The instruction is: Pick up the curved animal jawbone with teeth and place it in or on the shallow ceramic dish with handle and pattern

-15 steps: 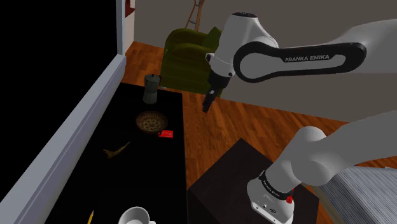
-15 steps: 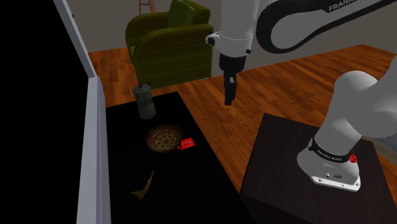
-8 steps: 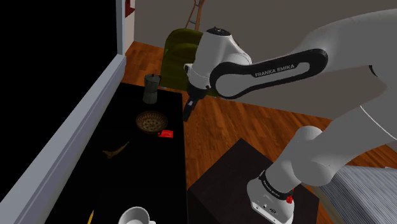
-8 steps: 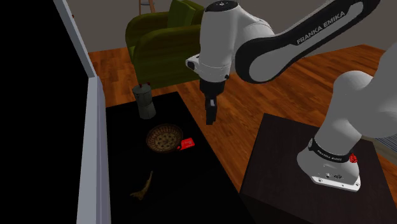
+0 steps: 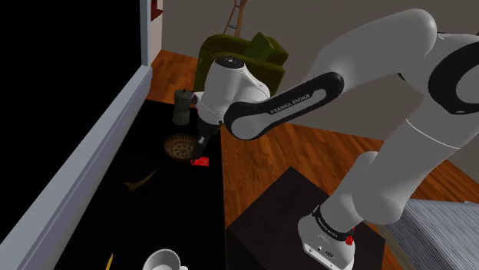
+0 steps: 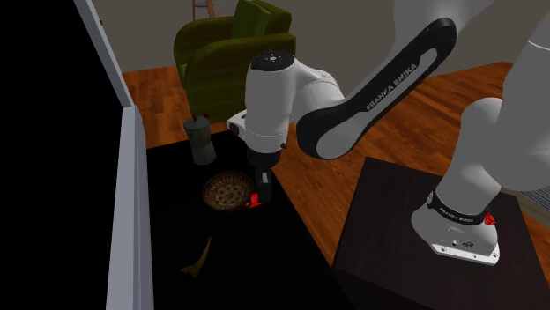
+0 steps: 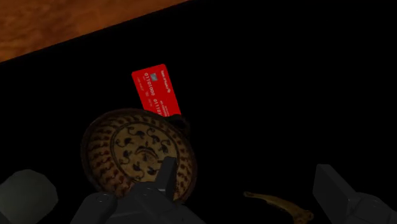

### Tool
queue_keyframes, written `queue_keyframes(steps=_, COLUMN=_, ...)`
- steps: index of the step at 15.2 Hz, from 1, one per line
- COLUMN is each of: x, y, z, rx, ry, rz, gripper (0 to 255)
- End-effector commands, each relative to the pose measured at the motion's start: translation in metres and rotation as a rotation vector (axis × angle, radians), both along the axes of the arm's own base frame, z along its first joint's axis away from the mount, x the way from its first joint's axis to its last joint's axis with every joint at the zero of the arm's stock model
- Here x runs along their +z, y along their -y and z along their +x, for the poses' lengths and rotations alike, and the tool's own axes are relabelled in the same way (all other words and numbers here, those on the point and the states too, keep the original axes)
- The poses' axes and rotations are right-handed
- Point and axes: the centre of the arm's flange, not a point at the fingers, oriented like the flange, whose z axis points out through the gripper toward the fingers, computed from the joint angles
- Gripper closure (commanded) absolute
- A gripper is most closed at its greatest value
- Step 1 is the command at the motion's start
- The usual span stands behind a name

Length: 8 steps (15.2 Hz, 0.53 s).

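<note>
Hovering near the bench (image 5: 178, 222) edge beside the wooden floor, your hand (image 6: 262, 187) has its fingers apart just above a red card (image 7: 156, 91) that touches the patterned dish (image 7: 137, 153). The jawbone (image 5: 140, 182) lies on open bench, apart from the dish. Beyond stand a grey pot (image 5: 183, 106) and a green armchair (image 6: 231, 62).

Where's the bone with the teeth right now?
The jawbone lies on the black table, toward the shoulder view's lower left from the patterned dish and the red card, touching neither.
</note>
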Motion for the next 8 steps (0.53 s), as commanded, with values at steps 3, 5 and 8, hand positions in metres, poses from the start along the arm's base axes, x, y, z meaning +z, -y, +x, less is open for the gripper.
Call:
queue_keyframes(steps=3, x=-0.033, y=-0.037, z=0.018, rx=0.052, ry=0.022, rz=0.008, gripper=0)
queue_keyframes(steps=5, x=-0.049, y=-0.054, z=0.027, rx=0.077, ry=0.033, rz=0.011, gripper=0)
queue_keyframes(steps=8, x=-0.071, y=-0.082, z=0.04, rx=0.115, ry=0.05, rz=0.016, gripper=0)
